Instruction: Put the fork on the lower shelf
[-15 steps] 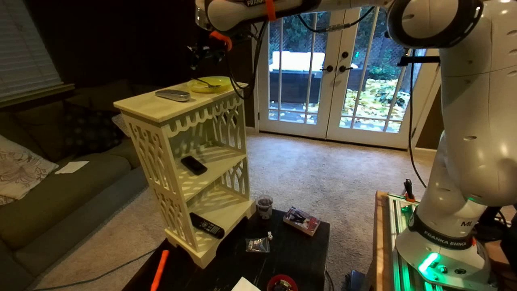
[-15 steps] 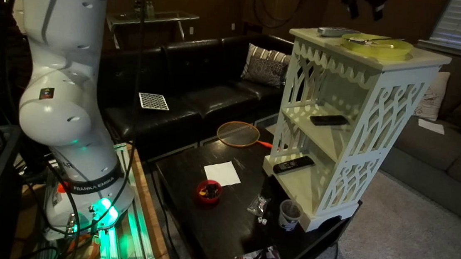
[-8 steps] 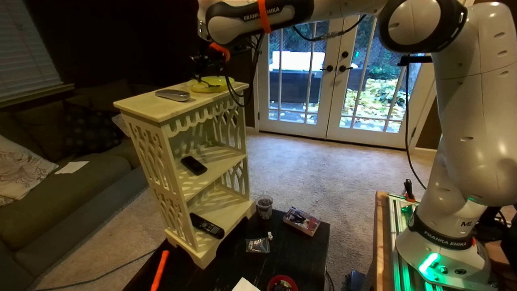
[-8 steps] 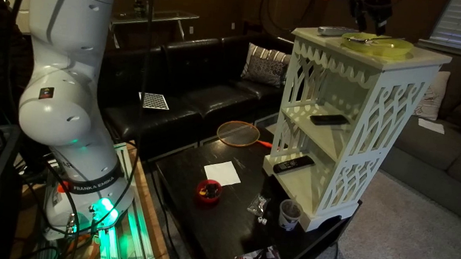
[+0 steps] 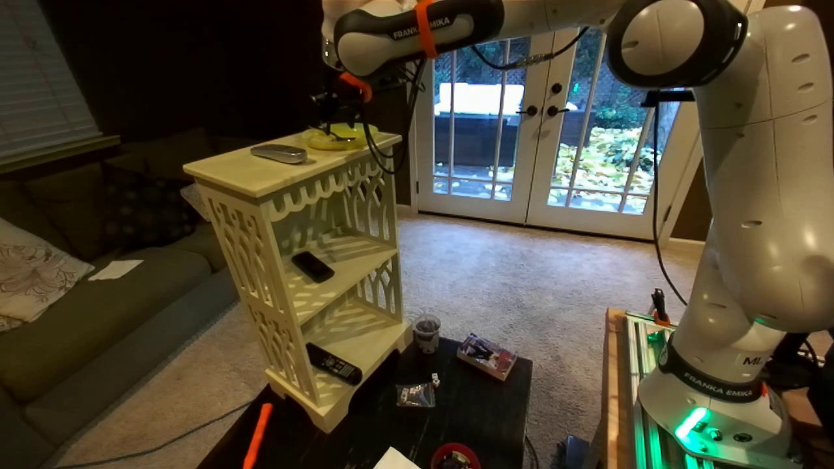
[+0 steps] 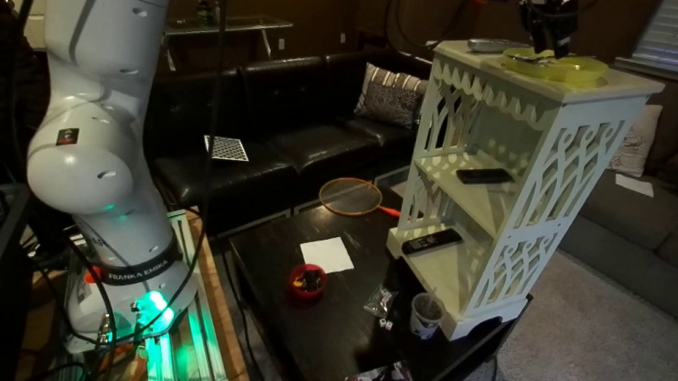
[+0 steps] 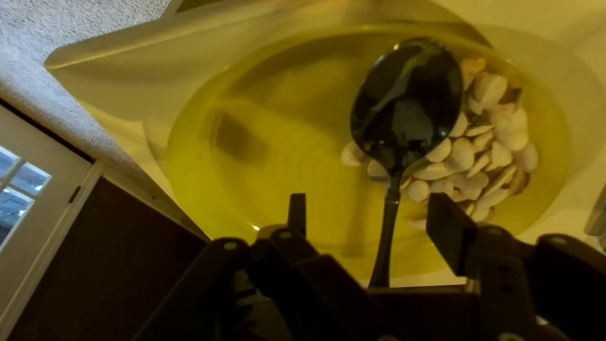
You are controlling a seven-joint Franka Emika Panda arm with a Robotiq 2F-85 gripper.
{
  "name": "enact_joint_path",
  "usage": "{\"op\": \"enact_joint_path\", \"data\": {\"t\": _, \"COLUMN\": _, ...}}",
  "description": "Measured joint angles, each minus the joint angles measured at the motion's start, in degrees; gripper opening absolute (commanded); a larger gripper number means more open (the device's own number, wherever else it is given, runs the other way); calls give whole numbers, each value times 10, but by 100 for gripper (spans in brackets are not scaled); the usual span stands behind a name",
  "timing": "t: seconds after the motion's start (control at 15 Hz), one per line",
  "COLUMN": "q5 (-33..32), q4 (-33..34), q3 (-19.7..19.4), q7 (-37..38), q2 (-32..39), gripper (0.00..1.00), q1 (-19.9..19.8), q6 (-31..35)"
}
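Down over that last second came my claw [image 7: 368, 220], jaws wide astride the spoon [image 7: 402, 137], ungripped. Leftmost in the wrist view lay bare yellow dish [image 7: 284, 161], then that spoon (I saw no fork) across it, atop the rack [image 5: 225, 170], then pale pebble-like bits [image 7: 466, 161] crowding the right side. Closing off-centre, I judged, could rake those bits or spin the thin handle [image 7: 386, 241] loose, short of the lower shelf [image 5: 355, 254].
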Motion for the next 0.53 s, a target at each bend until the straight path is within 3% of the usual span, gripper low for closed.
{"op": "enact_joint_path", "data": {"t": 0.33, "q5": 0, "q4": 0, "q3": 0, "q7": 1, "q2": 3, "gripper": 56, "q1": 0, "q6": 4}}
{"op": "enact_joint_path", "data": {"t": 0.47, "q5": 0, "q4": 0, "q3": 1, "q7": 1, "q2": 5, "gripper": 50, "q1": 0, "q6": 4}}
{"op": "enact_joint_path", "data": {"t": 0.53, "q5": 0, "q4": 0, "q3": 1, "q7": 1, "q2": 5, "gripper": 42, "q1": 1, "q6": 6}}
